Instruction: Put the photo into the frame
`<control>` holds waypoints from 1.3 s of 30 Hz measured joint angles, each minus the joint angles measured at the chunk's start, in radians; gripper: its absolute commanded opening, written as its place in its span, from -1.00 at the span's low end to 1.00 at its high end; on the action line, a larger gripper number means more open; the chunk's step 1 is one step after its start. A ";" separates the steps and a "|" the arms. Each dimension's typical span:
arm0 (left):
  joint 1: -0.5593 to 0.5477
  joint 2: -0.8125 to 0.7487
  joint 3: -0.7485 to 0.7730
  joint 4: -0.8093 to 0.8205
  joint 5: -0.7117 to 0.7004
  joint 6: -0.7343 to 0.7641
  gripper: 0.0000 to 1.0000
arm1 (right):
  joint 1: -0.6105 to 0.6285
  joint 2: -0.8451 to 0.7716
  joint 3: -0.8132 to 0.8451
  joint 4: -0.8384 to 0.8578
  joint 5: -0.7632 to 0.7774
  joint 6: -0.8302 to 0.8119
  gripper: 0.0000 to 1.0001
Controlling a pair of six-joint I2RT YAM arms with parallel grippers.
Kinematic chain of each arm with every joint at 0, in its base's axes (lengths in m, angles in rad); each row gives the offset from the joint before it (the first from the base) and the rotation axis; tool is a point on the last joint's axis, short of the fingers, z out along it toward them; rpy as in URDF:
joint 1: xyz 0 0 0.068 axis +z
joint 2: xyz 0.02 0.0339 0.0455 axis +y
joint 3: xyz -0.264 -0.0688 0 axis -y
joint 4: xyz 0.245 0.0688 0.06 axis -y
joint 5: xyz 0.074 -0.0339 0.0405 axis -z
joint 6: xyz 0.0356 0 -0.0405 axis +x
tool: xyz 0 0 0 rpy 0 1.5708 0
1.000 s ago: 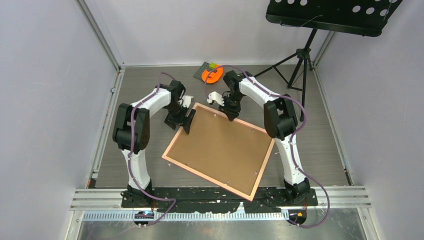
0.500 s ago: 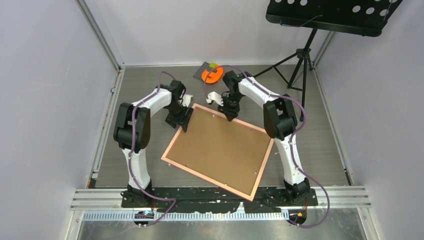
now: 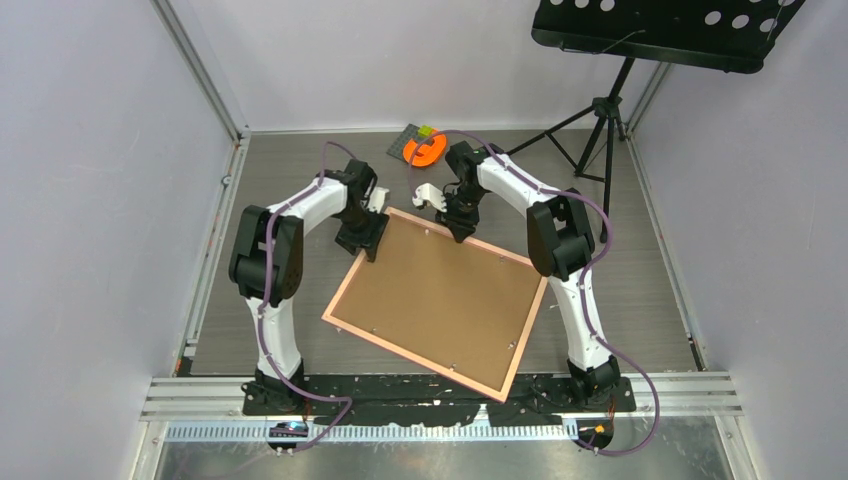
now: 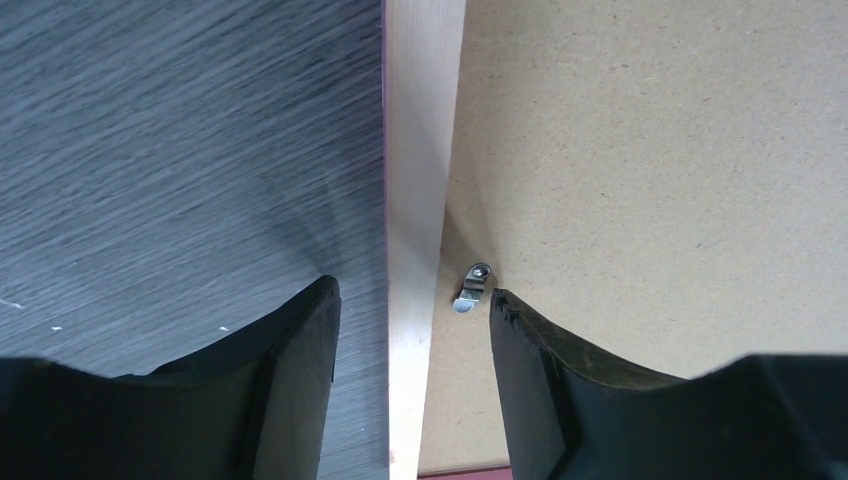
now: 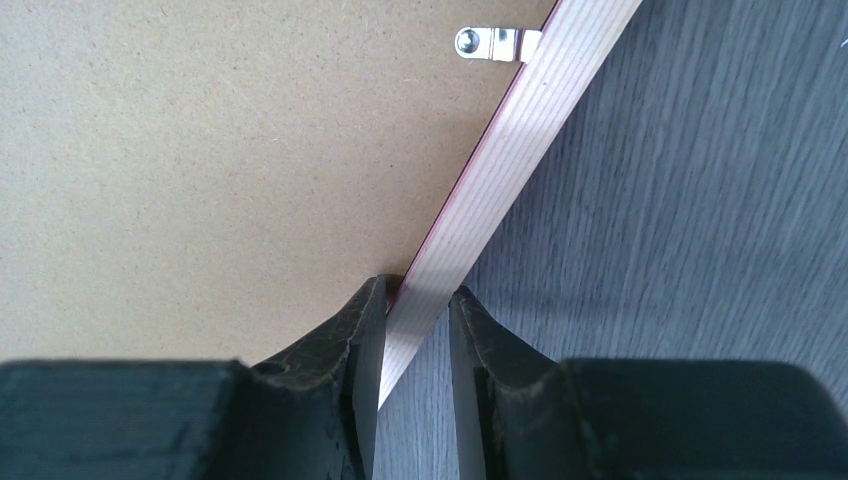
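Grey table [image 3: 650, 290], pale walls [image 3: 100, 200]; the frame [image 3: 412, 354] lies back-up. The right gripper [image 5: 415, 290] pinches its edge; the left gripper [image 4: 412, 295] straddles it, seemingly clear.

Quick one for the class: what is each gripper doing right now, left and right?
Left gripper: open, straddling the edge of the frame, not gripping it.
Right gripper: shut on the frame's edge.
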 measured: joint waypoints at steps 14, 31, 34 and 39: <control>-0.018 -0.004 -0.020 0.019 -0.012 -0.021 -0.14 | 0.000 -0.010 -0.018 0.017 0.000 0.004 -0.89; -0.024 -0.006 -0.012 0.014 -0.032 0.002 -0.61 | 0.000 -0.019 -0.034 0.031 0.000 0.005 -0.88; -0.024 -0.006 -0.006 0.010 -0.049 0.013 -0.74 | 0.000 -0.019 -0.034 0.032 0.000 0.005 -0.89; -0.025 -0.002 0.002 0.001 -0.056 0.016 -0.76 | 0.000 -0.019 -0.035 0.033 0.000 0.005 -0.89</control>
